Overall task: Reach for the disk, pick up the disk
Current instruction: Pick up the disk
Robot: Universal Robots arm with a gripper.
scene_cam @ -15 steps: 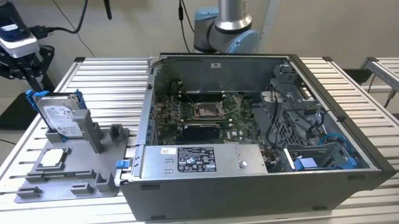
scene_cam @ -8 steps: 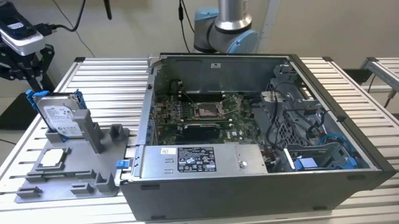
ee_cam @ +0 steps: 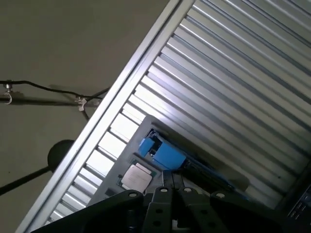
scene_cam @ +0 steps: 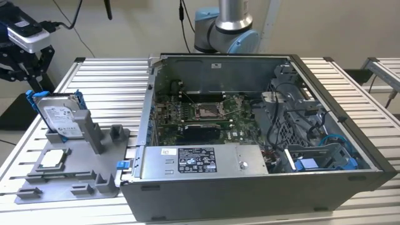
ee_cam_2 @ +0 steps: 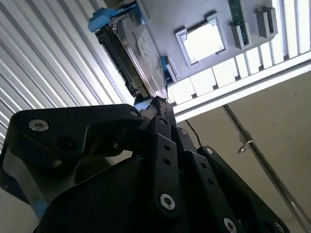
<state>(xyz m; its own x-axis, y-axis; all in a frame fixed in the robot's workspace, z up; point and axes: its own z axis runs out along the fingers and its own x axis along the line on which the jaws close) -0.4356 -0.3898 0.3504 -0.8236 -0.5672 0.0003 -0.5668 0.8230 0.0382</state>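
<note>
Even, diffuse light is filling the exterior view. The table (scene_cam: 112, 79) slats are shining pale, and the disk (scene_cam: 61, 115) label is catching the light cleanly. The case (scene_cam: 250, 197) walls are throwing soft shadow inward, so the board (scene_cam: 200, 112) is lying dim. In the second wrist view, glare is washing the slats around the chip (ee_cam_2: 203, 41) nearly white, while the gripper (ee_cam_2: 156, 103) body is looming dark and soft-focused up close. In the first wrist view, bright streaks are running along the slats and the floor (ee_cam: 58, 48) is looking dull and flat.
</note>
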